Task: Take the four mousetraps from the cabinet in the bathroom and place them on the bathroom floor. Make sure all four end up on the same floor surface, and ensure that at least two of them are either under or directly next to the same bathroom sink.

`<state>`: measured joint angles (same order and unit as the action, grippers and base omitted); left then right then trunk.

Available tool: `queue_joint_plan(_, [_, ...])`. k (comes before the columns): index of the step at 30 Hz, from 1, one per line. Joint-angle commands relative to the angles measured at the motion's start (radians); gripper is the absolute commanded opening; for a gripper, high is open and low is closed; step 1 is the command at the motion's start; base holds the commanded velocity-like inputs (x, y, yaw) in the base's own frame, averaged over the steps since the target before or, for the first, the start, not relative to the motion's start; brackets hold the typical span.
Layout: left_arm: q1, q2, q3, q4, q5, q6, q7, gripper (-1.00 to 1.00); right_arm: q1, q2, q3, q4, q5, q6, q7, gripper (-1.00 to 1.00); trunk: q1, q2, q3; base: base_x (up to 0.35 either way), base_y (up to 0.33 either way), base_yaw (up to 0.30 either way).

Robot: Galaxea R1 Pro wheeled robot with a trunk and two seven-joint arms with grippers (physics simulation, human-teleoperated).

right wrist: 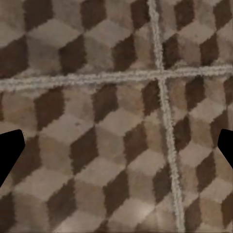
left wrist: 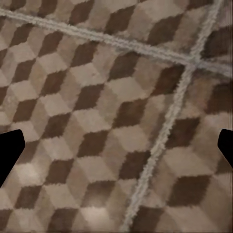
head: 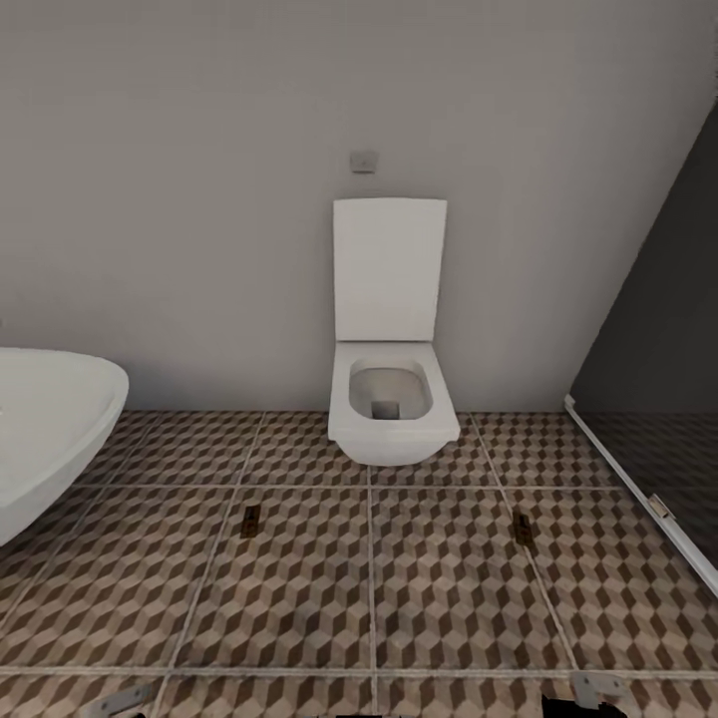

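1. A white toilet (head: 391,399) hangs on the far grey wall (head: 199,199), its lid raised upright against the wall and its bowl open to the room.
2. A small switch plate (head: 364,162) sits on the wall just above the lid.
3. The floor (head: 299,598) spreads from the wall to the near edge in cube-patterned tiles of brown, beige and white, crossed by pale grout lines.
4. Two mousetraps lie flat on that floor, well apart: the left trap (head: 250,521) sits near and to the left of the toilet, the right trap (head: 523,529) near and to its right.
5. Both traps rest at about the same depth, each close to a grout line.
6. The rounded end of a white sink (head: 50,429) juts in at the far left.
7. A dark glass panel (head: 658,379) with a white lower frame runs along the right side.
8. The left gripper (left wrist: 116,148) hangs over bare tile in its wrist view, its dark fingertips (left wrist: 9,153) set wide at opposite edges with nothing between them.
9. The right gripper (right wrist: 116,148) hovers likewise over a grout crossing, fingertips (right wrist: 9,153) spread wide and empty-handed.
10. Grey arm parts (head: 125,698) poke into the near edge of the head view at left and right.
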<state>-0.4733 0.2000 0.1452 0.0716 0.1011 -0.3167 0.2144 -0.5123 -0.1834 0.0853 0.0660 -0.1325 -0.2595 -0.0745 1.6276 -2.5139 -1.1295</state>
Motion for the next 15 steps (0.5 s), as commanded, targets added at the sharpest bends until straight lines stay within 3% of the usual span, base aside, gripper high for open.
queue_joint_plan(1, [-0.001,0.0,0.002,0.004,0.009,0.005,-0.011,1.0,-0.002,0.002,0.009,0.004,-0.01,0.019,0.001,1.0,-0.001,0.0,0.003,0.0,0.0,0.0])
queue_joint_plan(7, [-0.001,0.001,0.002,0.004,0.01,0.023,-0.024,1.0,-0.002,0.004,0.01,0.004,-0.01,0.08,0.003,1.0,-0.003,0.001,0.026,0.0,0.0,0.0])
queue_joint_plan(15, [-0.001,-0.002,0.002,0.004,0.011,0.035,-0.032,1.0,-0.002,0.005,0.008,0.003,-0.01,0.096,0.004,1.0,-0.007,0.003,0.057,0.0,0.0,0.0])
